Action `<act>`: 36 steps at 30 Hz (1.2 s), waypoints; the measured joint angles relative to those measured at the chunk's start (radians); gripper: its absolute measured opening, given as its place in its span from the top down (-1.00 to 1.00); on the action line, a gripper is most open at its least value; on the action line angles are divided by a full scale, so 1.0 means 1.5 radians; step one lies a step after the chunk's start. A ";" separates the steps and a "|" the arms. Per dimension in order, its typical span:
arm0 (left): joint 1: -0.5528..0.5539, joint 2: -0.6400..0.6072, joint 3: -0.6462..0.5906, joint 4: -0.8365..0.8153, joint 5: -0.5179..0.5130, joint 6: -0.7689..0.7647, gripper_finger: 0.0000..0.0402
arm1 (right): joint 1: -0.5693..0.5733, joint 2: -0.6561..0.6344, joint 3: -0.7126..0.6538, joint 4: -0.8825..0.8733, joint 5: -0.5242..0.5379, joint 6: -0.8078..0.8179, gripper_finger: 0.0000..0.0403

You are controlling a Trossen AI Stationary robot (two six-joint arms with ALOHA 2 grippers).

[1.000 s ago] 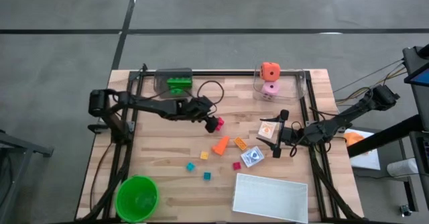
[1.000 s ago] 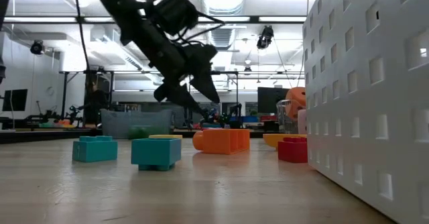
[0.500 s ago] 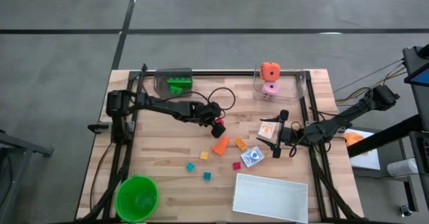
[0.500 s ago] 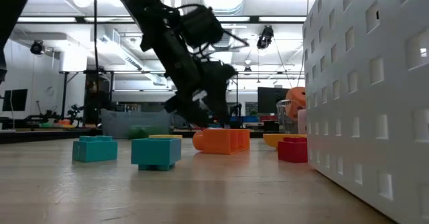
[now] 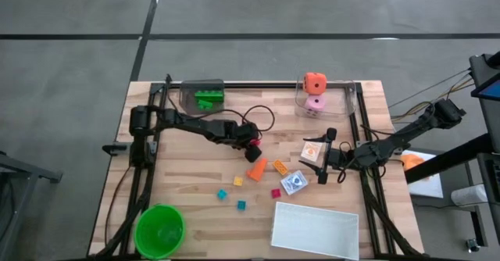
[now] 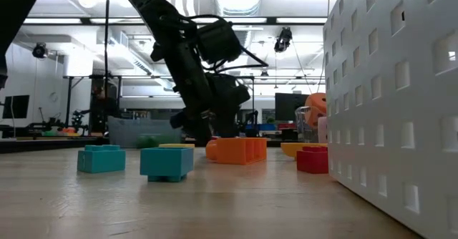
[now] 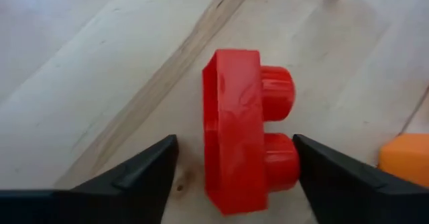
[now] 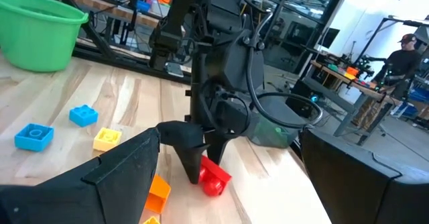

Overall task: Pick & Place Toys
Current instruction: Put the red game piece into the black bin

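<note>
A red two-stud brick lies on its side on the wooden table, left of centre; it also shows in the high view and the right wrist view. My left gripper is open and low over it, one finger on each side; I cannot tell whether either touches it. My right gripper is open and empty at the right, beside a printed card. An orange cone, an orange brick, small cubes and another card lie on the table.
A white tray stands at the near right and a green bowl at the near left. At the far edge, clear boxes hold green bricks, an orange holed cube and a pink die. A cable loops near my left arm.
My left gripper has moved a little toward the table's right and near edges and gone down, so its open fingers now stand around the red brick. The brick and my right arm have kept still.
</note>
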 joint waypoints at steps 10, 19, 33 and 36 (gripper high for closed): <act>0.000 -0.002 0.001 -0.010 0.003 0.032 0.25 | 0.000 0.001 0.000 -0.002 0.000 0.000 -0.74; -0.015 -0.027 -0.003 -0.018 0.010 0.081 0.25 | 0.000 0.001 0.000 -0.004 0.000 0.002 -0.74; -0.042 -0.192 -0.230 0.392 0.012 0.196 0.25 | 0.000 0.001 0.000 -0.019 0.000 0.015 -0.74; -0.037 -0.229 -0.305 0.499 0.012 0.194 0.25 | 0.000 0.001 0.000 -0.022 0.000 0.016 -0.74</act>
